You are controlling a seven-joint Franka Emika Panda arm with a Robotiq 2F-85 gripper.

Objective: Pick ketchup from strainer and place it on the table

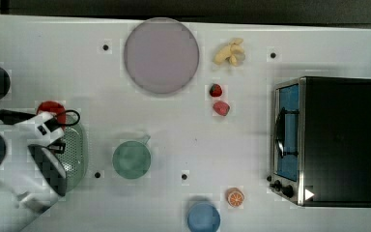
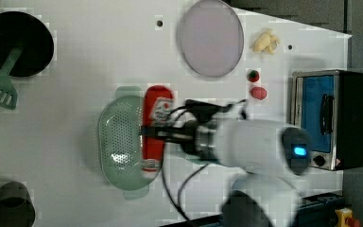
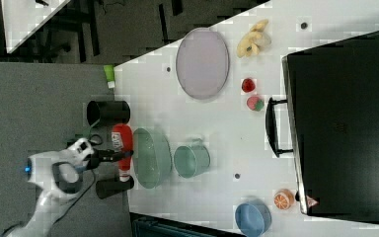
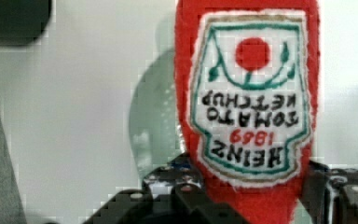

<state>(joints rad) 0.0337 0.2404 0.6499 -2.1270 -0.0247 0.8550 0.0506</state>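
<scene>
Your gripper (image 2: 152,131) pinches the ketchup bottle (image 2: 155,130) mid-body, lifted over the strainer's (image 2: 120,142) three o'clock rim in the left view; any slip drops it back inside.

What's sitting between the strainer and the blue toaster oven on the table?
The green cup in the top view, between the strainer and the toaster oven.
</scene>
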